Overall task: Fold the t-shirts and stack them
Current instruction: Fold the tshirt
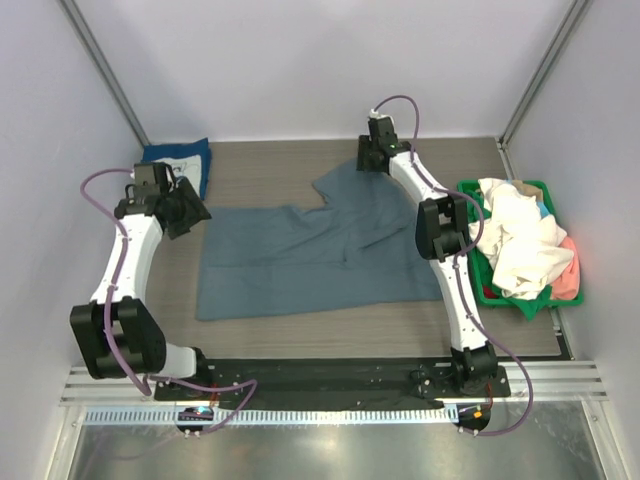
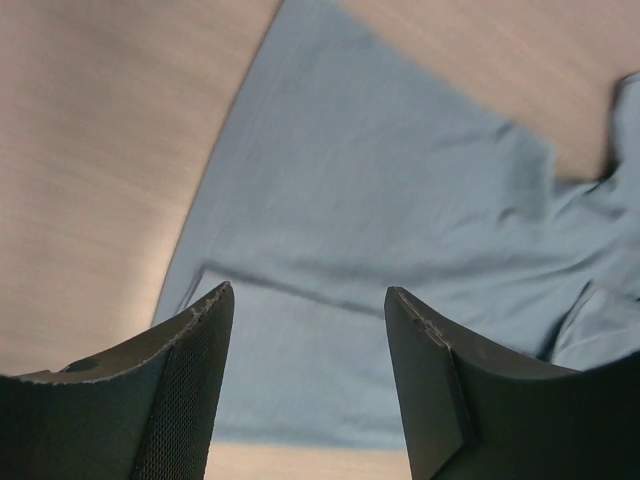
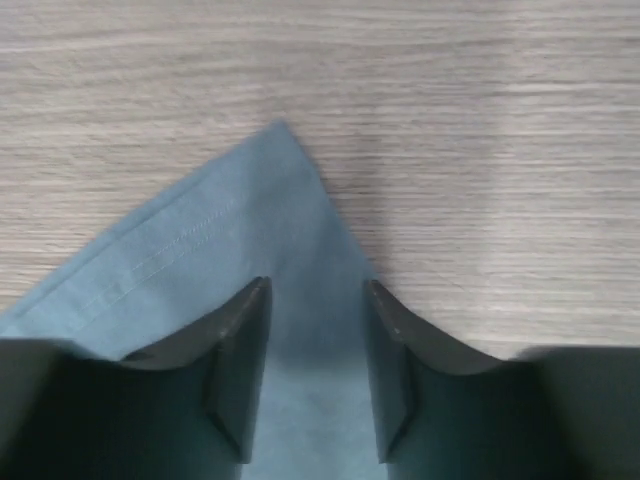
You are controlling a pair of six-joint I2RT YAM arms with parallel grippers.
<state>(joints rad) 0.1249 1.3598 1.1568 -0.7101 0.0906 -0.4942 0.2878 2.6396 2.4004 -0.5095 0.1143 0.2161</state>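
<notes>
A slate-blue t-shirt (image 1: 310, 255) lies spread and wrinkled across the middle of the table. My left gripper (image 1: 194, 214) hovers over its far left edge. In the left wrist view the gripper (image 2: 310, 300) is open and empty, with the blue cloth (image 2: 380, 200) below it. My right gripper (image 1: 370, 163) is at the shirt's far sleeve corner. In the right wrist view the gripper (image 3: 317, 290) is open, its fingers either side of the hemmed corner (image 3: 250, 220), which lies flat on the wood. A folded navy t-shirt with a white print (image 1: 180, 160) lies at the back left.
A green plastic basket (image 1: 497, 296) stands at the right edge and holds white (image 1: 520, 235), pink (image 1: 568, 275) and teal tees. White walls and metal posts close in the back and sides. The arm bases sit on the rail at the near edge.
</notes>
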